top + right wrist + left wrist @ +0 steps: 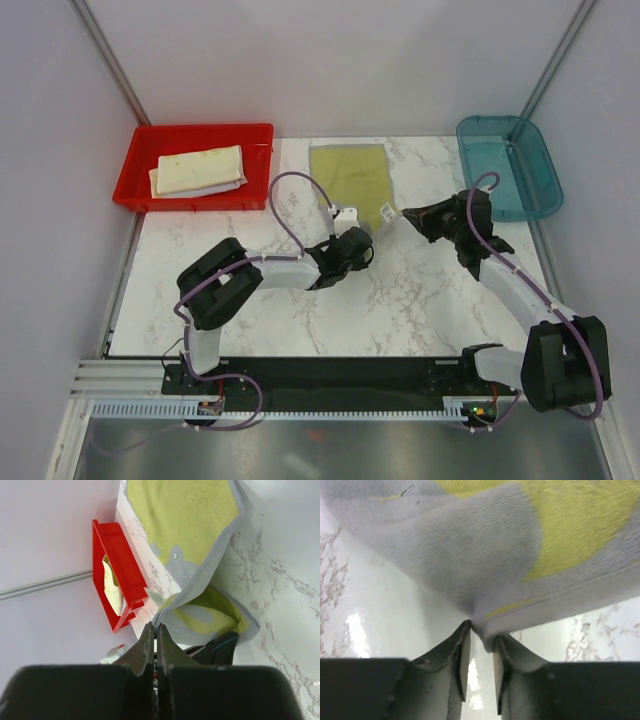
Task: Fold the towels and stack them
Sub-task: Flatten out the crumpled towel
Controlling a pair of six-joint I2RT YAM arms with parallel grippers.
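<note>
A yellow towel with grey edges [350, 175] lies at the back middle of the table, its near edge lifted and folded over. My left gripper [362, 236] is closing on that near edge from the left; in the left wrist view the grey hem [490, 615] sits between my fingertips [482, 631]. My right gripper [406, 214] is shut on the towel's near right corner, which shows in the right wrist view [200, 525] at my tips [158, 626]. Folded cream-yellow towels [200, 168] lie stacked in the red tray [200, 130].
The red tray stands at the back left and also shows in the right wrist view [107, 555]. A teal bin [500, 122] stands at the back right. Grey walls close in the table on three sides.
</note>
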